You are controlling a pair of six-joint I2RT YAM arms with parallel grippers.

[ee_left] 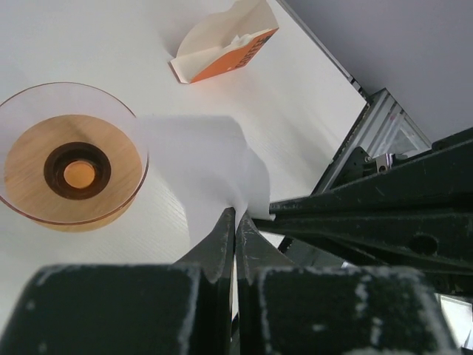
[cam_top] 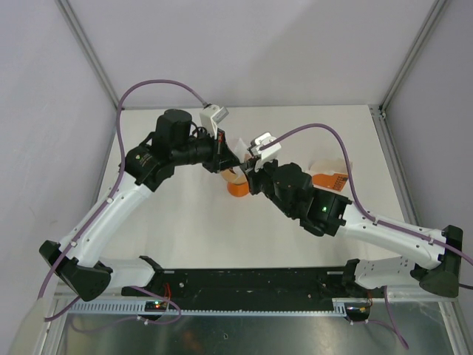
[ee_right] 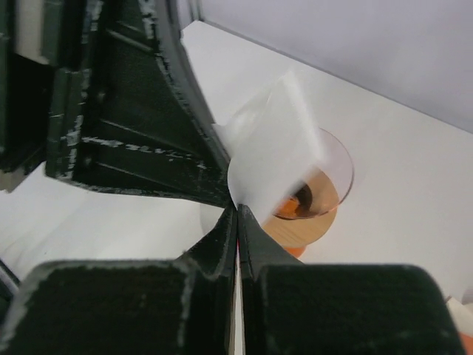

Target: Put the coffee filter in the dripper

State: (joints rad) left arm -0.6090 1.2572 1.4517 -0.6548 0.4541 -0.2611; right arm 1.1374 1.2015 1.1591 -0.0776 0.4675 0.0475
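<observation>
The white paper coffee filter (ee_left: 211, 166) hangs in the air between both grippers, just beside and above the dripper; it also shows in the right wrist view (ee_right: 275, 148). My left gripper (ee_left: 235, 214) is shut on its edge. My right gripper (ee_right: 236, 208) is shut on another edge of it. The dripper (ee_left: 70, 155) is a clear cone on a round wooden base with an orange part below, and it shows in the right wrist view (ee_right: 325, 188) partly behind the filter. In the top view the grippers (cam_top: 240, 164) meet above the dripper (cam_top: 236, 185).
An orange packet of filters (ee_left: 222, 48) lies open on the white table to the right of the dripper, and shows at the right in the top view (cam_top: 329, 177). An aluminium frame post (ee_left: 369, 126) stands at the table's edge.
</observation>
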